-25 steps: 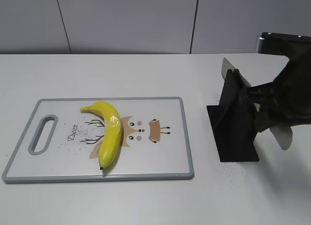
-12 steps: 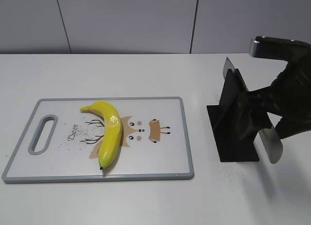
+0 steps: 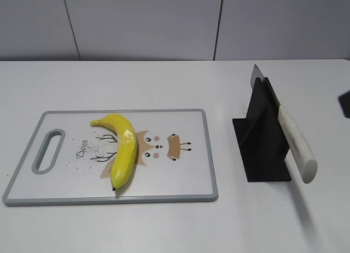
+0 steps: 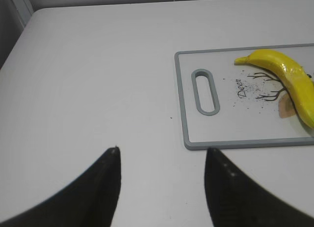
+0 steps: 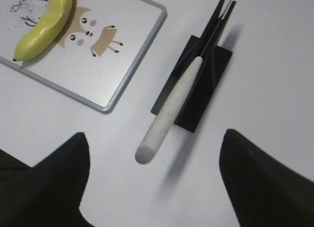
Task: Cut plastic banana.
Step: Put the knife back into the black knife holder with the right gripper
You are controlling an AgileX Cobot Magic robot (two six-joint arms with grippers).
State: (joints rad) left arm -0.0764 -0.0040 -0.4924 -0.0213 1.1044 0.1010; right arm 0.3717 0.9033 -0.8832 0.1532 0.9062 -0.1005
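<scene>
The plastic banana (image 3: 123, 147) is glossy yellow and lies whole on the grey-rimmed cutting board (image 3: 186, 194). It also shows in the left wrist view (image 4: 289, 79) and the right wrist view (image 5: 43, 22). A knife with a white handle (image 3: 296, 143) rests in a black stand (image 3: 264, 138) to the right of the board. My right gripper (image 5: 154, 138) is open and empty, just behind the handle's end (image 5: 169, 113). My left gripper (image 4: 162, 151) is open and empty over bare table, left of the board (image 4: 230, 143). Neither gripper shows in the exterior view.
The board has a handle slot (image 3: 48, 150) at its left end and a deer print in the middle. The table is white, with a grey wall behind it. A dark bit of the right arm (image 3: 345, 104) shows at the right edge.
My right arm has drawn back from the knife stand and almost out of the exterior view. The knife stays in the stand, its handle now uncovered. The banana has not moved.
</scene>
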